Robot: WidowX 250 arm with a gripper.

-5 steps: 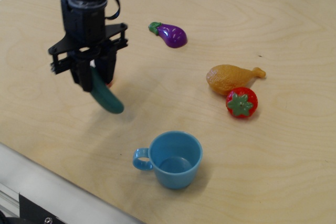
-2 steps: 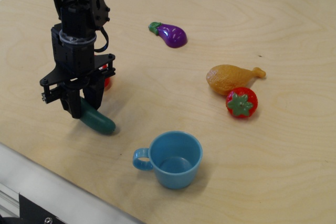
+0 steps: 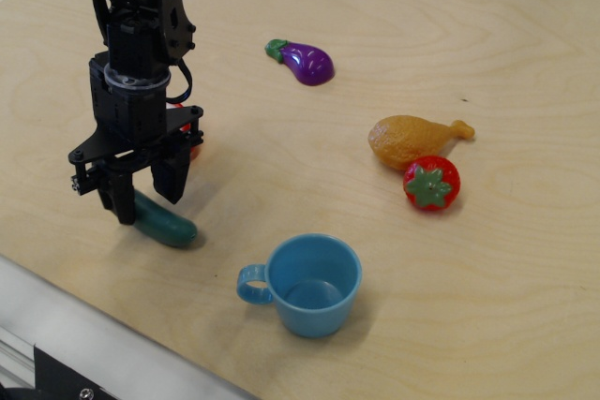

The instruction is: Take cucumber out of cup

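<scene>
The dark green cucumber [image 3: 172, 229] lies on its side on the wooden table, left of the cup and apart from it. The light-blue cup [image 3: 315, 284] stands upright near the front edge, handle to the left, with nothing inside. My gripper [image 3: 148, 203] points down over the cucumber's left end. Its fingers [image 3: 174, 181] are spread apart and stand on either side of that end, so the cucumber rests on the table rather than in a grip.
A purple eggplant [image 3: 306, 61] lies at the back middle. An orange toy drumstick [image 3: 410, 138] and a red tomato [image 3: 431, 183] lie to the right. A small red object [image 3: 193, 140] is partly hidden behind the gripper. The table's metal front edge [image 3: 84, 334] runs close below.
The gripper came down and left with the cucumber, set it on the table, and its fingers have opened off it.
</scene>
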